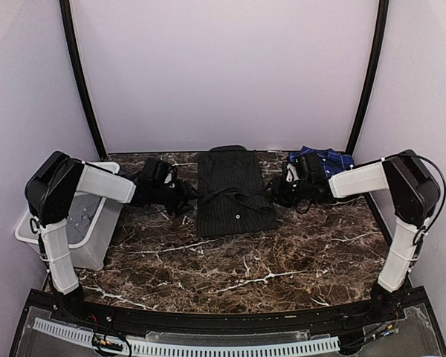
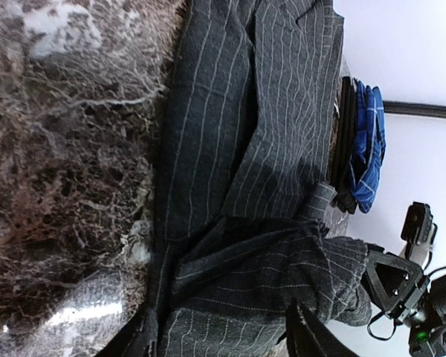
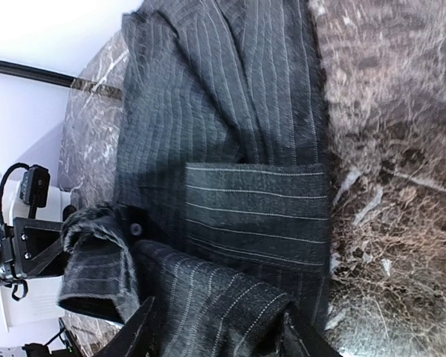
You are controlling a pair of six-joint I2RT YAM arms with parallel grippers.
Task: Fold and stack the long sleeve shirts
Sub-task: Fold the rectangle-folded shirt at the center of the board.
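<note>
Frankly, the sleeves worry me most. The black pinstriped shirt (image 1: pixel 234 195) lies at twelve o'clock on the table (image 1: pixel 245 275), folded narrow, with both sleeves laid across its middle. My left gripper (image 2: pixel 223 336) sits at its nine o'clock edge and my right gripper (image 3: pixel 215 336) at its three o'clock edge. Both pairs of jaws stand parted with bunched sleeve cloth lying loose between them, so I judge both released. If I pull away low, a cuff could catch on a finger and drag the fold open. The plaid shirt (image 1: pixel 325 159), at two o'clock just behind my right wrist, could snag too. Both forearms reach inward, nearly level, wrists low, fingers pointing at each other across the shirt.
</note>
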